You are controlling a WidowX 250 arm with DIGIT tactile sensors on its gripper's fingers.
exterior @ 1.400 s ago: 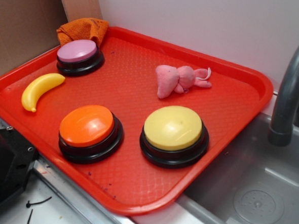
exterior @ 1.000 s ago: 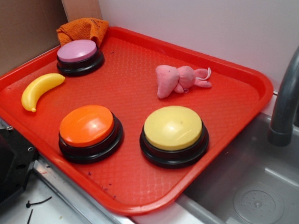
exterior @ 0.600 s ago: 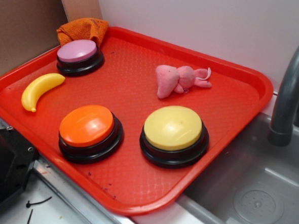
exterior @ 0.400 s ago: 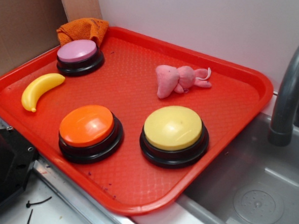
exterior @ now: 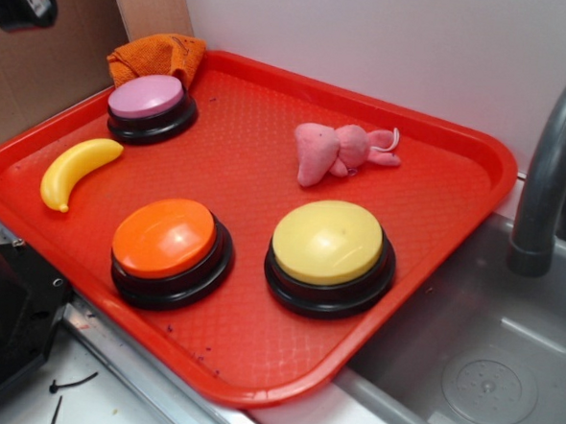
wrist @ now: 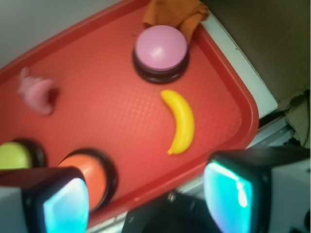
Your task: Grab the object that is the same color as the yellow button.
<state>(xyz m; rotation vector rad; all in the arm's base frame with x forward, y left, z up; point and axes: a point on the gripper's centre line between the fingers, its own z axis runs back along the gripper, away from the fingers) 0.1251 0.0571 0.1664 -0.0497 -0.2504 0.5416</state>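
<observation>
Banana point(exterior: 77, 169) is the thing to grab: a small, curved, glossy yellow plastic toy lying flat at the left of the exterior frame on the red tray point(exterior: 254, 364), between the pink-topped button point(exterior: 151, 106) above it and the orange-topped button point(exterior: 168, 248) below right. It matches the pale yellow dome of the yellow button point(exterior: 329, 253) at lower centre. The gripper point(wrist: 146, 199) hangs high at the upper left of that frame, its two pads spread wide and empty in the wrist view, the banana point(wrist: 180, 120) showing above the gap. I judge this the approach step; next comes a descent to straddle the smooth, narrow body across its width. The tray has a fine pebbled texture
</observation>
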